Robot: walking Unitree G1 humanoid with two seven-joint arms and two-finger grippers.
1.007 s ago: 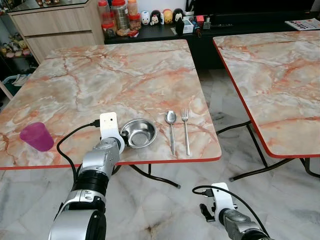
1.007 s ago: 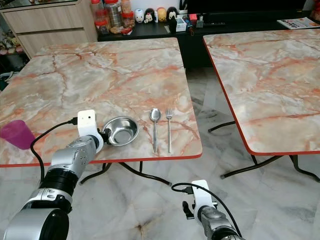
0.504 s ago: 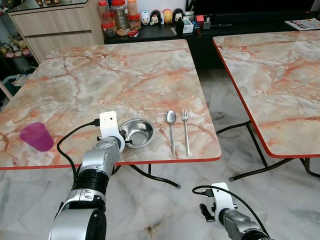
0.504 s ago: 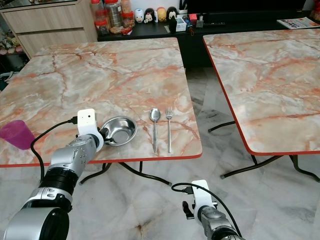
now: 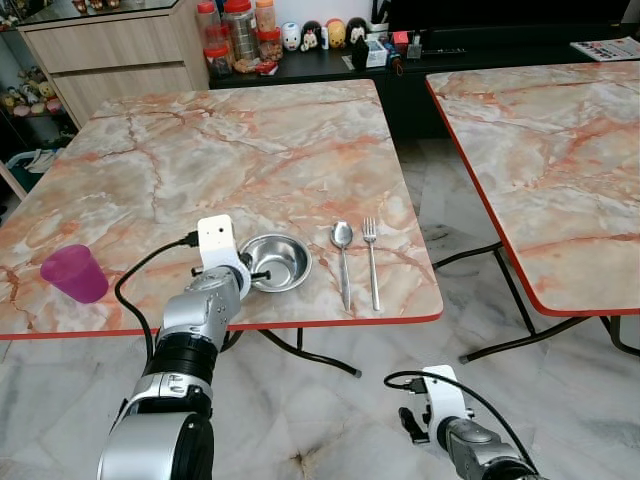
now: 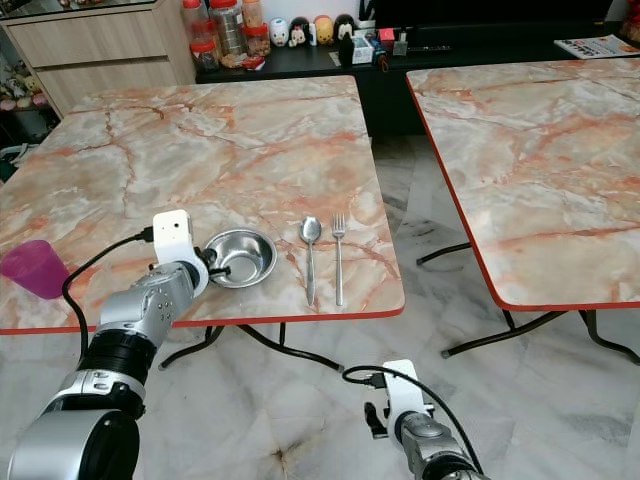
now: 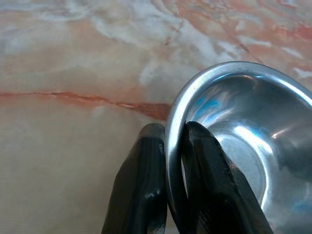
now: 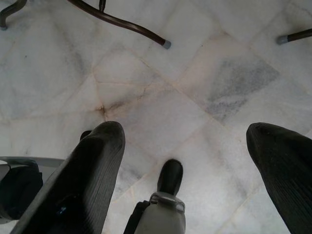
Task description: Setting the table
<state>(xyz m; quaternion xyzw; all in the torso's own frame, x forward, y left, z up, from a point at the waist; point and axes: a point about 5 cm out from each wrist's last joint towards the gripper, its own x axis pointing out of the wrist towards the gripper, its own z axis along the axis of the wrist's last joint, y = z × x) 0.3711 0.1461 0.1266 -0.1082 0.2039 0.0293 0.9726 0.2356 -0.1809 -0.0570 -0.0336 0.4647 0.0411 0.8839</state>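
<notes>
**Q:** Now, what does the left gripper (image 7: 168, 195) hold, and how?

**A:** Its two black fingers (image 7: 139, 195) are closed nearly together on the rim of the steel bowl (image 5: 277, 262), one finger outside the wall and one inside. A rim pinch of this kind suits a thin-walled bowl: the wall fits the narrow gap, and the bowl can be slid or lifted without reaching around its body.

**Q:** Where is the bowl?

**A:** On the near marble table (image 5: 250, 150), close to the front edge. It appears to rest on the tabletop, though the pictures do not settle whether it is slightly tipped by the grip.

**Q:** What lies around it?

**A:** Just to its right a spoon (image 5: 343, 258) and a fork (image 5: 371, 260) lie side by side, handles toward the robot, apart from the bowl. A purple cup (image 5: 73, 273) stands well to the left, near the same edge. The layout reads as one place setting, with the bowl being positioned beside the cutlery; the cup probably has yet to be brought in.

**Q:** And the right gripper (image 8: 187, 161)?

**A:** It hangs idle below table height, fingers spread wide and empty over the marble floor (image 8: 161, 92).

**Q:** What is the risk?

**A:** The smooth rim may slip, or the bowl may nudge the spoon.
</notes>
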